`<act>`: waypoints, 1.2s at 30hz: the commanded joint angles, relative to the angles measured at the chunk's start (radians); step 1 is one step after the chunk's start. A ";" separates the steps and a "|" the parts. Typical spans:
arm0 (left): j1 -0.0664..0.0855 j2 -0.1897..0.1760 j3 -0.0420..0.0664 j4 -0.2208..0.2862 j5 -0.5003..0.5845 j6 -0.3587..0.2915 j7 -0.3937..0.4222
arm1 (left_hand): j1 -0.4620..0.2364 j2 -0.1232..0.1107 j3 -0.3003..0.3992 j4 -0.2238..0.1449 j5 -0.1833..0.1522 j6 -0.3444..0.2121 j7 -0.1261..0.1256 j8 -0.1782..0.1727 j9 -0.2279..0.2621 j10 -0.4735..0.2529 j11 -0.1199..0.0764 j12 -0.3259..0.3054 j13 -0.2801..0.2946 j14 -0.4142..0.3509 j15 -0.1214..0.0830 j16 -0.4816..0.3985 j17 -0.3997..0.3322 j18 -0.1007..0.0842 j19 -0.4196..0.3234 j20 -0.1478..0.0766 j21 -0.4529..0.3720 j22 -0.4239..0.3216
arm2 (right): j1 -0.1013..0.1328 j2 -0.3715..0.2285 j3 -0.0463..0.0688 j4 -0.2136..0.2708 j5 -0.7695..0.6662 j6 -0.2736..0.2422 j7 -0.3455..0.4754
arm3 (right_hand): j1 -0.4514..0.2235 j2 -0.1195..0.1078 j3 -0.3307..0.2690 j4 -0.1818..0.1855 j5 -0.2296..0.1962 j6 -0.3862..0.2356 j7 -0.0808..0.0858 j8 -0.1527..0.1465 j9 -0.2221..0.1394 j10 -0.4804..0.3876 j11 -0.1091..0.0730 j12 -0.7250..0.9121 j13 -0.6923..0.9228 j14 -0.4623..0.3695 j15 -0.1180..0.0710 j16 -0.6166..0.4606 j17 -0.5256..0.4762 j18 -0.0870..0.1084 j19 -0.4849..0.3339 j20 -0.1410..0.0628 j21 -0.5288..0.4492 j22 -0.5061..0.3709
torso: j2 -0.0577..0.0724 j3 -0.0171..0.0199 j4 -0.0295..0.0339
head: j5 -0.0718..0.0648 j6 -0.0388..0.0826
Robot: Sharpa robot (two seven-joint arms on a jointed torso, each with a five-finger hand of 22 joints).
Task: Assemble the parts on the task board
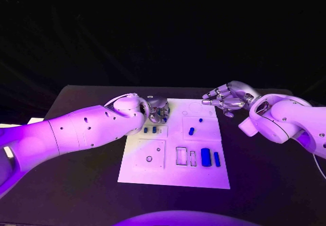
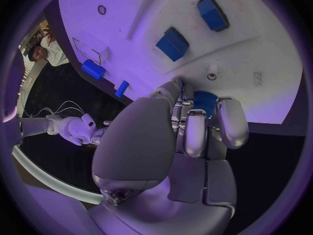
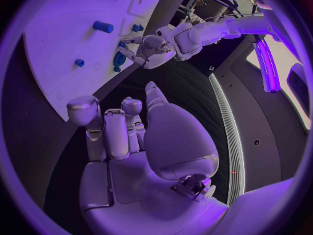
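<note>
The black table [image 1: 81,188] carries the white task board [image 1: 173,176] at its middle, and behind the table's far edge the room falls away into darkness.

At the left, the left hand [image 1: 158,109] reaches in over the board's far-left corner. The left wrist view shows its fingers [image 2: 195,136] closed round a small blue part [image 2: 205,100], which it grips just over the board's edge. Beside it on the board lie two short blue pegs [image 1: 149,129] in a small panel.

Toward the middle, a blue peg [image 1: 191,131] rests slantwise in a square panel. Nearer the robot, a row of slots holds a broad blue block [image 1: 206,157] and a thin blue bar [image 1: 216,159] (the two slots to their left are unfilled).

At the right, the right hand [image 1: 226,99] hovers above the board's far-right corner, holding nothing, fingers loosely bent and apart. The right wrist view shows its fingertips [image 3: 83,109] over bare table, off the board's edge.
</note>
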 commanded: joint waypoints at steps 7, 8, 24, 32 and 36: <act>0.009 -0.071 0.037 0.066 0.164 -0.065 0.029 | -0.011 -0.006 0.014 0.001 0.003 0.015 0.001 -0.005 0.002 0.018 0.002 -0.013 0.002 0.008 0.001 0.006 -0.004 -0.020 0.008 0.000 0.017 0.026 | -0.001 -0.003 0.000 0.002 -0.004 0.015 0.009 | 0.004 0.007 -0.008 0.000 0.005 -0.001 0.002 0.005 0.002 -0.004 0.001 -0.001 0.002 0.032 -0.006 -0.005 0.003 0.019 -0.006 0.002 -0.003 0.000 | -0.001 0.0010 0.0011 | 0.000 0.002; 0.012 -0.081 0.039 0.072 0.174 -0.066 0.031 | -0.012 -0.006 0.015 0.001 0.003 0.016 0.001 -0.005 0.002 0.020 0.002 -0.014 0.002 0.009 0.001 0.007 -0.003 -0.021 0.008 0.000 0.020 0.029 | -0.001 -0.003 0.000 0.002 -0.004 0.014 0.008 | 0.004 0.007 -0.008 0.000 0.005 -0.001 0.002 0.005 0.002 -0.004 0.001 -0.001 0.002 0.032 -0.006 -0.005 0.003 0.019 -0.006 0.002 -0.003 0.000 | -0.001 0.0016 0.0014 | 0.002 0.001; 0.023 -0.147 0.033 0.074 0.209 0.004 0.023 | -0.023 -0.011 0.020 0.002 0.002 0.023 0.001 -0.009 0.002 0.030 0.002 -0.022 0.004 0.010 0.001 0.007 -0.007 -0.023 0.012 0.001 0.034 0.040 | -0.001 -0.003 0.000 0.001 -0.004 0.015 0.006 | 0.004 0.008 -0.009 0.001 0.005 -0.001 0.002 0.005 0.002 -0.003 0.001 -0.001 0.003 0.032 -0.006 -0.004 0.003 0.019 -0.006 0.002 -0.003 0.001 | 0.000 0.0003 0.0016 | 0.005 -0.001; 0.012 -0.148 0.026 0.071 0.186 0.023 0.017 | -0.025 -0.012 0.021 0.002 0.002 0.024 0.001 -0.010 0.002 0.031 0.001 -0.024 0.004 0.010 0.001 0.007 -0.008 -0.023 0.012 0.001 0.035 0.042 | -0.002 -0.004 0.000 0.002 -0.004 0.013 0.007 | 0.003 0.008 -0.010 0.002 0.005 0.000 0.002 0.006 0.002 -0.004 0.001 -0.002 0.001 0.032 -0.006 -0.006 0.002 0.019 -0.006 0.002 -0.003 0.000 | 0.000 0.0008 0.0013 | 0.006 0.000; 0.010 -0.144 0.025 0.069 0.179 0.024 0.016 | -0.026 -0.014 0.022 0.001 0.002 0.024 0.001 -0.011 0.002 0.032 0.001 -0.026 0.004 0.010 0.001 0.007 -0.008 -0.023 0.012 0.001 0.036 0.043 | -0.002 -0.003 0.000 0.001 -0.004 0.012 0.007 | 0.003 0.008 -0.010 0.002 0.005 0.000 0.002 0.006 0.002 -0.004 0.001 -0.002 0.001 0.032 -0.006 -0.006 0.002 0.019 -0.006 0.002 -0.003 0.000 | 0.000 0.0001 0.0007 | 0.006 0.001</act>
